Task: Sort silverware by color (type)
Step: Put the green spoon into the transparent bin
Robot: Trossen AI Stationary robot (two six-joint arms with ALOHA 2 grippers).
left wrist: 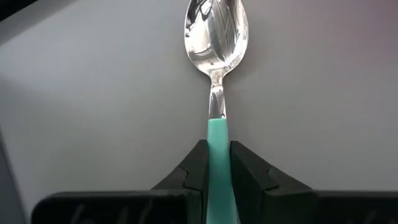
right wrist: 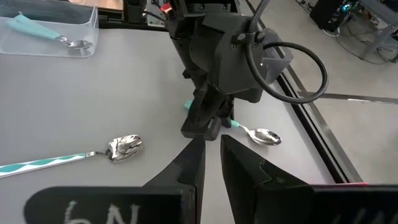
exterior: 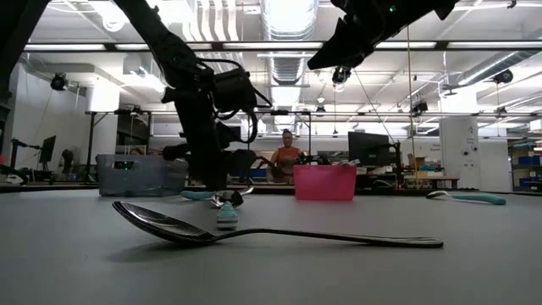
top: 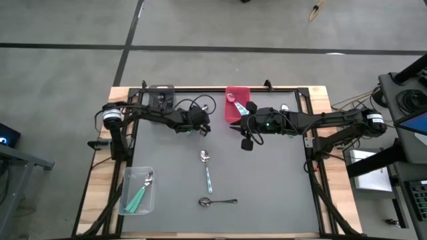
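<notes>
The left gripper clenches a teal-handled spoon on the far-left table, apparently mid-pick; the lift should then carry it to the clear bin at the near-left corner, across open tabletop. The right gripper, jaws nearly closed on nothing, hovers mid-table, near the red bin.

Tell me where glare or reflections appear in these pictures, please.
Left wrist view: the shiny bowl of the teal-handled spoon mirrors bright highlights. Low view: ceiling lights glare, and the dark spoon casts a soft shadow on the table.
</notes>
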